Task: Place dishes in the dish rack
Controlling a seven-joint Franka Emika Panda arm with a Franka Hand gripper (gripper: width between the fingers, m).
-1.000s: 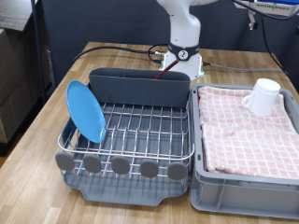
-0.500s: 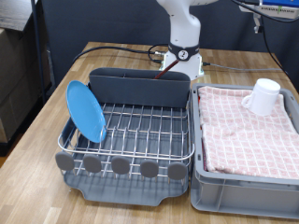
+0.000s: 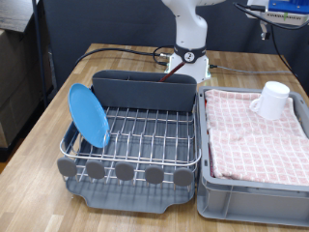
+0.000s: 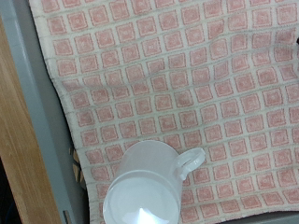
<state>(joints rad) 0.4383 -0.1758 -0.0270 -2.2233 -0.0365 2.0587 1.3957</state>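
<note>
Light-blue plate (image 3: 88, 114) already stands tilted in the dish rack (image 3: 145, 130); nothing has shifted lately; white mug (image 4: 149, 185) waits below the unseen hand, whose opening I cannot tell.

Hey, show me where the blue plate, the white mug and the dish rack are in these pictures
blue plate (image 3: 88, 114), exterior view, middle of its face.
white mug (image 4: 145, 184), wrist view, its side wall.
white mug (image 3: 273, 100), exterior view, its body.
dish rack (image 3: 135, 155), exterior view, front wire rim.
</note>
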